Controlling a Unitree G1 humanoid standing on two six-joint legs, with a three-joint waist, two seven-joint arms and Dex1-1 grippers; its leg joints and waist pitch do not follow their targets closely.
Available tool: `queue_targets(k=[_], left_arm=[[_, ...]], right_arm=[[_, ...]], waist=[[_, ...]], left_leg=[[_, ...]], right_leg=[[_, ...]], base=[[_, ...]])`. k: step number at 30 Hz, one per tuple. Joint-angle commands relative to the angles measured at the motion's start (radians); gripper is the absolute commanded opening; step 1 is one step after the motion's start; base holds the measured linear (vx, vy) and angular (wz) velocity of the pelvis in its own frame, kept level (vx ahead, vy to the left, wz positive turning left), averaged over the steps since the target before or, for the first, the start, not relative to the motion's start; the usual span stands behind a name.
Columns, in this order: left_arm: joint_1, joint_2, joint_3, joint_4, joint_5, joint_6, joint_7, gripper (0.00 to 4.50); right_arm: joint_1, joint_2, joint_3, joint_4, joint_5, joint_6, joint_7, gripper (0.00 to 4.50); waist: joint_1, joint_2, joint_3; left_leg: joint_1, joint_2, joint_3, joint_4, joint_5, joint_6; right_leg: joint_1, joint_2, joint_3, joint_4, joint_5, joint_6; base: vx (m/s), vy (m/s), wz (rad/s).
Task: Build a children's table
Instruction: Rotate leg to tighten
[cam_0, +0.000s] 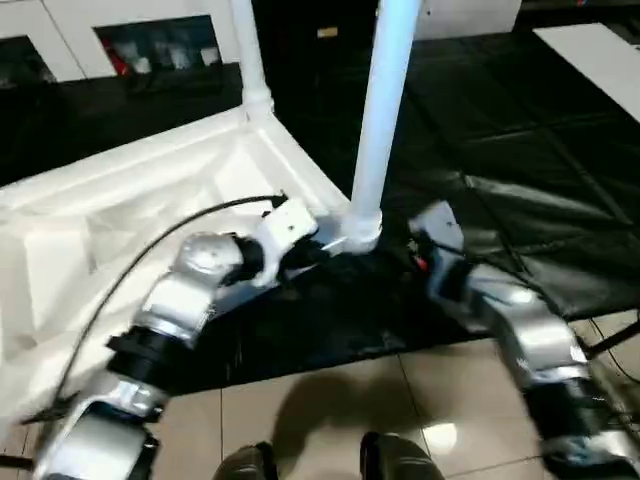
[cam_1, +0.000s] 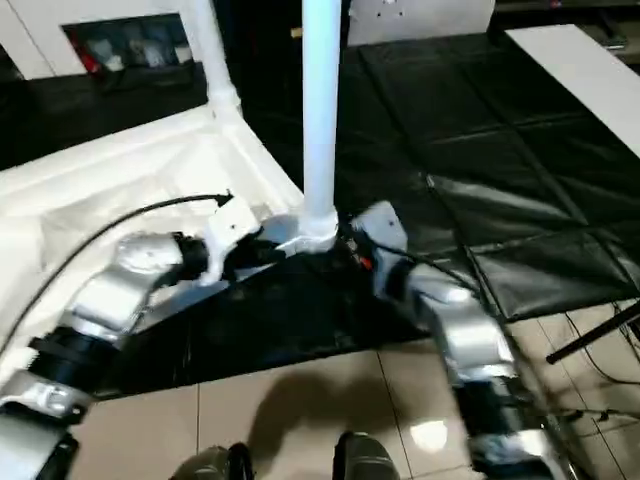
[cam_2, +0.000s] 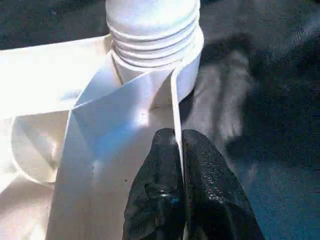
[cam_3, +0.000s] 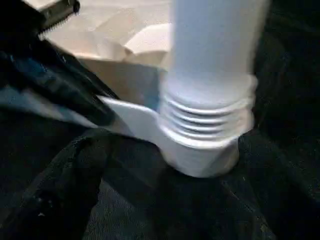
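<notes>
The children's table (cam_0: 120, 215) lies upside down on the black-covered table (cam_0: 520, 150), its ribbed underside turned up. Two white legs stand upright from its corner sockets – the near leg (cam_0: 385, 110) at the near right corner and a far leg (cam_0: 250, 50) at the corner behind it. The near leg's long axis runs straight up, and its ribbed, flared foot is seen seated in the round socket (cam_2: 187, 75), though how deeply it sits cannot be judged.

The left claw (cam_2: 180, 185) is closed on the thin upright rim (cam_2: 175, 107) of the top; in the left wrist view one black finger is seen on each side of the rim, just short of the socket. The corner is thus held from its left side. The right claw (cam_1: 350, 250) is seen just to the right of the leg's foot, at socket height; its fingers are open.

Both arms are about equally near the leg, the left on the rim and the right beside the foot. If the leg must be turned or pressed home, the right claw appears better placed – the leg lies just to its left. Nothing stands between them. Tiled floor (cam_0: 330, 400) lies along the near edge
</notes>
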Motion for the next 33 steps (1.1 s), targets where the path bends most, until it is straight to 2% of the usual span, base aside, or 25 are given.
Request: queue_targets(k=[1, 3, 5, 9, 15, 16, 22, 26, 28, 30, 33], left_arm=[[0.002, 0.023, -0.042, -0.013, -0.021, -0.071, -0.122, 0.0], [0.004, 0.06, -0.072, 0.004, -0.035, -0.124, -0.236, 0.0], [0.001, 0.068, -0.081, 0.013, -0.039, -0.136, -0.27, 0.0], [-0.019, 0.086, -0.104, 0.046, -0.054, -0.176, -0.35, 0.0], [-0.032, 0.098, -0.114, 0.068, -0.057, -0.216, -0.409, 0.0], [-0.032, 0.098, -0.113, 0.07, -0.057, -0.22, -0.414, 0.0], [-0.032, 0.101, -0.114, 0.07, -0.066, -0.232, -0.434, 0.0], [-0.029, 0.106, -0.115, 0.068, -0.067, -0.235, -0.445, 0.0], [-0.031, 0.108, -0.114, 0.072, -0.066, -0.24, -0.449, 0.0], [-0.031, 0.11, -0.113, 0.075, -0.066, -0.242, -0.45, 0.0], [-0.028, 0.113, -0.109, 0.07, -0.07, -0.231, -0.45, 0.0]], right_arm=[[-0.006, -0.021, -0.004, -0.001, 0.03, -0.01, 0.074, 4.44], [-0.017, -0.075, 0.007, 0.005, 0.055, -0.014, 0.185, 4.44], [-0.023, -0.098, 0.018, 0.008, 0.062, -0.013, 0.233, 4.44], [-0.051, -0.143, 0.058, 0.032, 0.049, -0.054, 0.317, 4.44], [-0.072, -0.167, 0.101, 0.042, 0.059, -0.072, 0.442, 4.44], [-0.075, -0.166, 0.105, 0.045, 0.059, -0.07, 0.452, 4.27], [-0.103, -0.155, 0.123, 0.084, 0.068, -0.082, 0.478, 3.85], [-0.111, -0.146, 0.127, 0.094, 0.065, -0.087, 0.491, 3.53], [-0.113, -0.142, 0.129, 0.094, 0.066, -0.086, 0.499, 3.34], [-0.113, -0.141, 0.134, 0.096, 0.069, -0.085, 0.504, 3.19], [-0.109, -0.136, 0.143, 0.092, 0.079, -0.078, 0.515, 2.97]], waist=[[0.002, -0.013, -0.077], [0.012, -0.009, -0.078], [0.022, -0.007, -0.078], [0.034, -0.01, -0.08], [0.043, -0.017, -0.081], [0.043, -0.021, -0.081], [0.046, -0.019, -0.08], [0.046, -0.021, -0.081], [0.047, -0.021, -0.081], [0.046, -0.024, -0.079], [0.047, -0.022, -0.077]], left_leg=[[0.009, 0.045, -0.012, -0.053, -0.064, 0.171], [0.012, 0.047, -0.013, -0.054, -0.059, 0.18], [0.017, 0.053, -0.011, -0.055, -0.048, 0.182], [0.016, 0.053, -0.011, -0.055, -0.062, 0.172], [0.014, 0.052, -0.009, -0.053, -0.063, 0.172], [0.013, 0.052, -0.008, -0.054, -0.061, 0.171], [0.015, 0.054, -0.009, -0.055, -0.064, 0.16], [0.013, 0.052, -0.009, -0.053, -0.047, 0.168], [0.012, 0.052, -0.009, -0.054, -0.049, 0.167], [0.014, 0.053, -0.009, -0.055, -0.06, 0.163], [0.013, 0.053, -0.009, -0.056, -0.056, 0.162]], right_leg=[[0.069, -0.078, 0.055, -0.068, -0.101, -0.252], [0.069, -0.078, 0.055, -0.066, -0.091, -0.259], [0.064, -0.077, 0.055, -0.062, -0.067, -0.269], [0.065, -0.082, 0.053, -0.06, -0.078, -0.282], [0.068, -0.082, 0.055, -0.061, -0.094, -0.274], [0.068, -0.082, 0.055, -0.061, -0.097, -0.272], [0.065, -0.083, 0.055, -0.062, -0.128, -0.268], [0.067, -0.082, 0.056, -0.058, -0.092, -0.272], [0.067, -0.082, 0.054, -0.059, -0.101, -0.27], [0.066, -0.083, 0.055, -0.062, -0.123, -0.265], [0.065, -0.082, 0.055, -0.061, -0.122, -0.265]], base=[[0.0, 0.0, 0.0], [0.0, 0.0, 0.0], [0.0, 0.0, 0.0], [0.0, 0.0, 0.0], [0.0, 0.0, 0.0], [0.0, 0.0, 0.0], [0.0, 0.0, 0.0], [0.0, 0.0, 0.0], [0.0, 0.0, 0.0], [0.0, 0.0, 0.0], [0.0, 0.0, 0.0]])
